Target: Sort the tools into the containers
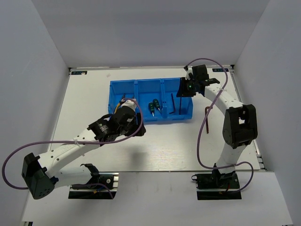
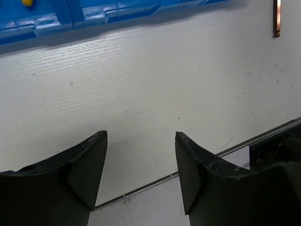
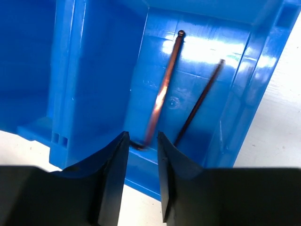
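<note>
Left gripper [image 2: 140, 136]: it is standing open with its two dark fingers [image 2: 89, 165] well apart, holding nothing and touching nothing. It is hanging over the bare white table [image 2: 164, 84], just in front of the near wall of the blue tray [image 1: 164, 118].

Right gripper [image 3: 142, 136]: it is standing partly open, with a narrow gap between the jaws, and gripping nothing. It is hanging over the tray's right compartment. The bent near end of a hex key [image 3: 162, 89] is lying in line with that gap and is thinner than it. Whether a finger is touching it cannot be told.

Tray: one, sitting mid-table, with three compartments in a row.

Pliers [image 2: 27, 2]: these are lying in the left compartment. Only a yellow scrap is showing in the left wrist view, and the left arm is covering most of that compartment from above, so they cannot be counted.

Screwdrivers [image 1: 151, 106]: two, with green handles, lying side by side in the middle compartment.

Hex keys: one is lying in the right compartment, glinting copper. A thin dark one [image 3: 200, 101] is lying beside it. One loose hex key [image 1: 207, 120] is lying on the table, right of the tray and apart from it.
</note>
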Controlling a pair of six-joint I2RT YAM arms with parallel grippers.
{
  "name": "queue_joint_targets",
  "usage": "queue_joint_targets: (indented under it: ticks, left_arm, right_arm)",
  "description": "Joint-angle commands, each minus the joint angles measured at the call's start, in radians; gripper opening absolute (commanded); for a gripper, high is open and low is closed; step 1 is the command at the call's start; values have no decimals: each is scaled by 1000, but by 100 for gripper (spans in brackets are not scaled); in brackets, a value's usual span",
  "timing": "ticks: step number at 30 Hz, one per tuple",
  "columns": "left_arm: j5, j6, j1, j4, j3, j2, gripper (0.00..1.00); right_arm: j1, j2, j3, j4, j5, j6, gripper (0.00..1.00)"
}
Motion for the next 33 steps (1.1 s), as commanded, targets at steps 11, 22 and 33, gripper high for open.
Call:
queue_joint_targets:
  ticks: [11,22,33]
  left_arm:
    - [19,2,-4,49,-13,-2,59]
    - [30,4,-4,90,-45,-26,40]
    - [30,-14,-4,61,-45,-46,72]
  right_arm:
    - [-34,-320,-42,-116,294,-49,0]
    - [-218,-388,-300,-227,323,-133,29]
    - [-236,-108,-288,-198,237,-256,43]
